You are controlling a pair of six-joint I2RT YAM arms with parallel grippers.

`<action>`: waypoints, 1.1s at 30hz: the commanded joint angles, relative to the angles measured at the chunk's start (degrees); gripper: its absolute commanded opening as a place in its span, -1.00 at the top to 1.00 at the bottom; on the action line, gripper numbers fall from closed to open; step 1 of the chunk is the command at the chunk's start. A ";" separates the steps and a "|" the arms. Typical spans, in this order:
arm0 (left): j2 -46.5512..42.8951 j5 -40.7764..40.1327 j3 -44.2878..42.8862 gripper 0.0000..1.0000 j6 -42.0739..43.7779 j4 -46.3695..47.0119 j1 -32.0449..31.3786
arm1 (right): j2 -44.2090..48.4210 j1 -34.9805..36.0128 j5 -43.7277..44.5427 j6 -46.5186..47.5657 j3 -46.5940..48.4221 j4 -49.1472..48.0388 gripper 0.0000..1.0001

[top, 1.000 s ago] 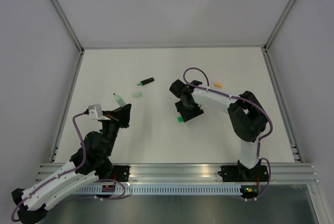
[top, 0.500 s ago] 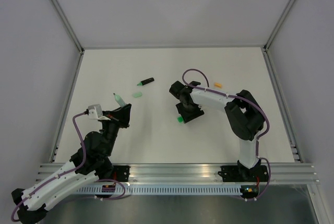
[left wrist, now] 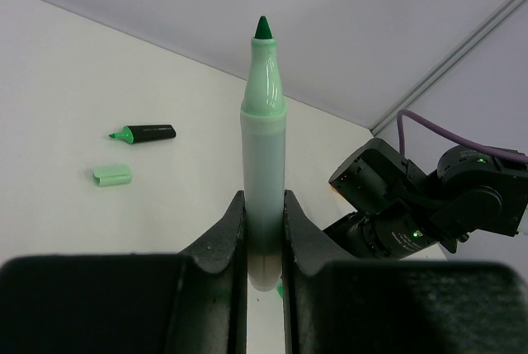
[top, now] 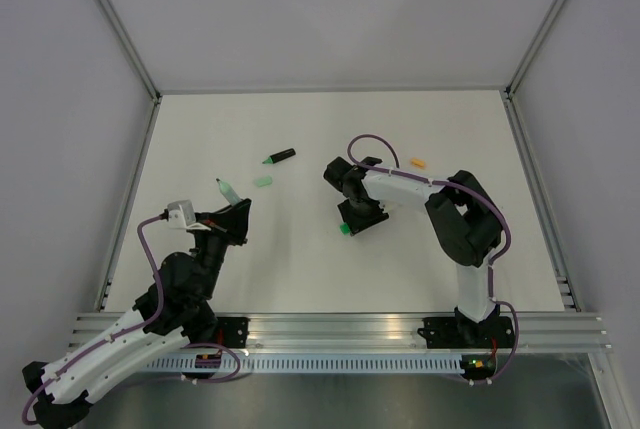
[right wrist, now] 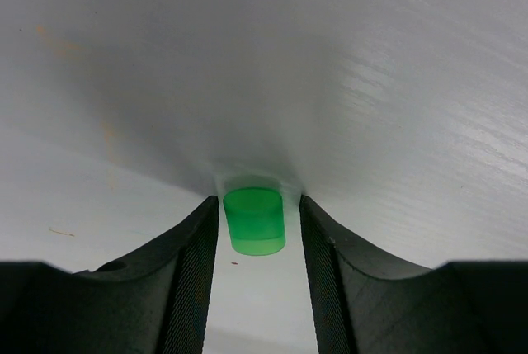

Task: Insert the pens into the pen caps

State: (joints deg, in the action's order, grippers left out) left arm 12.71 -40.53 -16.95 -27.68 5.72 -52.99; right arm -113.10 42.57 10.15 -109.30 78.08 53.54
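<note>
- Right arm's elbow has drifted a little leftward and the right gripper [right wrist: 256,205] has drawn its jaws in from a wider stance. The left arm has not shifted.
- Those jaws now stand half-closed astride the bright green cap [right wrist: 254,220], with a sliver of gap on each side, so nothing is pinched yet.
- That cap rests on the tabletop [top: 300,279]. It looks light, hard and slick, and likely to skid or pop free if squeezed off-centre. It is best taken squarely across its sides, and which end is the mouth I cannot tell.
- Well to the left of the bright green cap, the left gripper [left wrist: 262,205] holds the pale green pen [left wrist: 262,123] upright. Its jaws are clamped low on the barrel and the bare tip points up.
- Beyond the bright green cap to its left lie the black-barrelled pen [top: 280,157] and a pale green cap [top: 263,181]. A small orange piece [top: 418,162] lies beyond it to the right.
- Pen and cap both look stiff, so alignment should matter more than force.
</note>
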 commanded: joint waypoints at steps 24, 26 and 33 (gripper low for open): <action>14.88 15.47 -4.58 0.95 5.00 6.67 0.08 | 2.79 -0.46 9.62 9.09 -2.67 1.84 1.00; 17.86 17.76 -5.19 0.95 5.53 7.72 0.08 | 4.37 -0.73 9.27 11.63 -4.59 0.52 1.00; 22.35 29.35 -5.81 0.95 9.13 12.73 0.08 | 10.69 -2.05 14.17 24.55 -6.54 -3.79 1.00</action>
State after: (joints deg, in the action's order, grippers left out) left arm 33.67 -20.14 -19.92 -22.83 12.32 -52.99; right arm -107.61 41.06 18.50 -93.34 71.64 52.14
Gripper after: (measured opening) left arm 0.186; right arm 0.340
